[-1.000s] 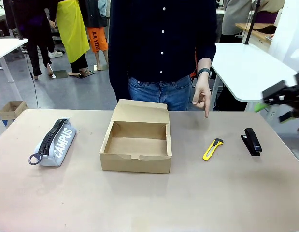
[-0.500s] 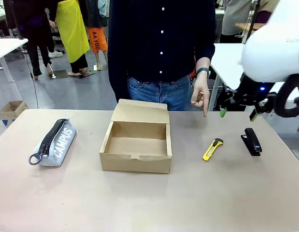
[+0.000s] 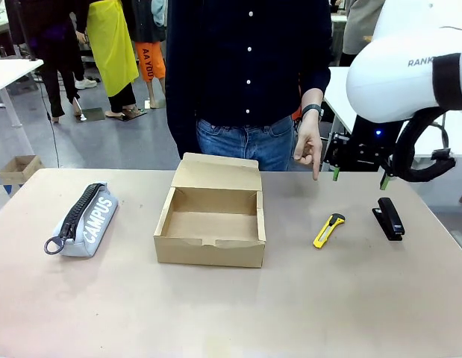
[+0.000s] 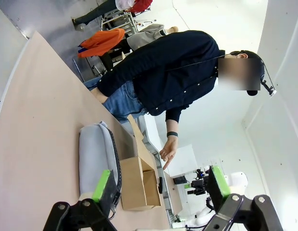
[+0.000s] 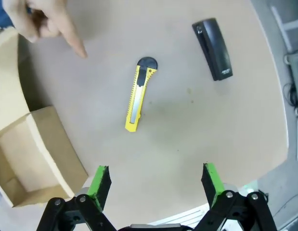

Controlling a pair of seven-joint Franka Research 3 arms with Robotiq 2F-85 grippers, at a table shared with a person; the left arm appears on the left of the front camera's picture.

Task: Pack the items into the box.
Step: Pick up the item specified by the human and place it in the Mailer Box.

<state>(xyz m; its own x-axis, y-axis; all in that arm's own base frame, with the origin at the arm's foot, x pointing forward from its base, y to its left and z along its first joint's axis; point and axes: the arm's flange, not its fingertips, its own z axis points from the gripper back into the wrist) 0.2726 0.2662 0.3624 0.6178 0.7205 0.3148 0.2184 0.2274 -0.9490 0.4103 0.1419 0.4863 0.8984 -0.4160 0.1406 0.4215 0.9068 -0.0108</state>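
So, the right pincer (image 3: pixel 359 177) hangs wide open and empty over the tabletop (image 3: pixel 231 313). The utility knife (image 3: pixel 329 230) lies just nearer and leftward of it, long axis pointing roughly toward the person. Left pincer (image 4: pixel 158 183) gapes too, and the pouch (image 3: pixel 87 216) sits left of the box (image 3: pixel 210 224).

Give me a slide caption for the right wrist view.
Open right end effector over the table, utility knife and stapler ahead, a person's hand pointing nearby.

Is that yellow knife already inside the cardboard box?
No, the yellow-and-black utility knife lies on the table, between the open cardboard box and the black stapler.
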